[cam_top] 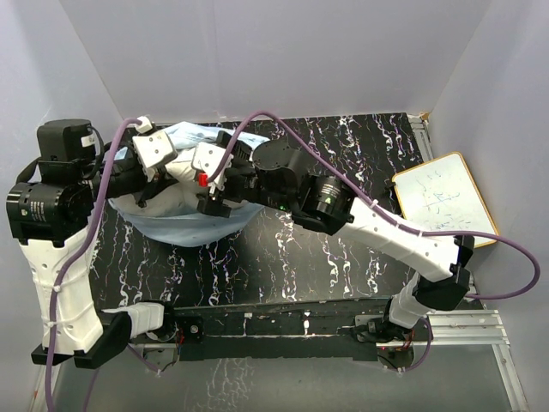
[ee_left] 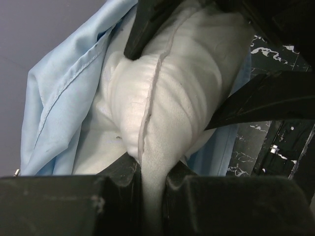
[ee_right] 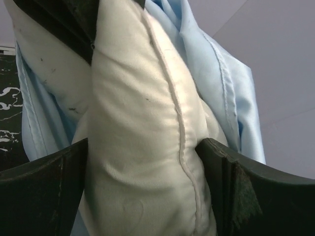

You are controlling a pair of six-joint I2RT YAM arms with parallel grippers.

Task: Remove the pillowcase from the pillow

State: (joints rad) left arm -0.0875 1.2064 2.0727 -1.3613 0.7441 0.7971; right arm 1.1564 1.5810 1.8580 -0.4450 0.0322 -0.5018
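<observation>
though hidden overhead, pillow (ee_left: 167, 113) seam at wrists

Smooth shiny cloth pillowcase (ee_left: 54, 108), matt woven pillow (ee_left: 177, 98), glossy table (cam_top: 292, 257)

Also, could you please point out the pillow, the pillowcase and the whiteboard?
pillow (ee_right: 142, 147): right wrist view, cream face left of the seam.
pillowcase (ee_left: 54, 108): left wrist view, blue fold beside the pillow.
whiteboard (cam_top: 442, 202): top external view, middle of its white surface.

Left gripper (ee_left: 153, 189), right gripper (ee_right: 142, 189): seemingly clamped.
</observation>
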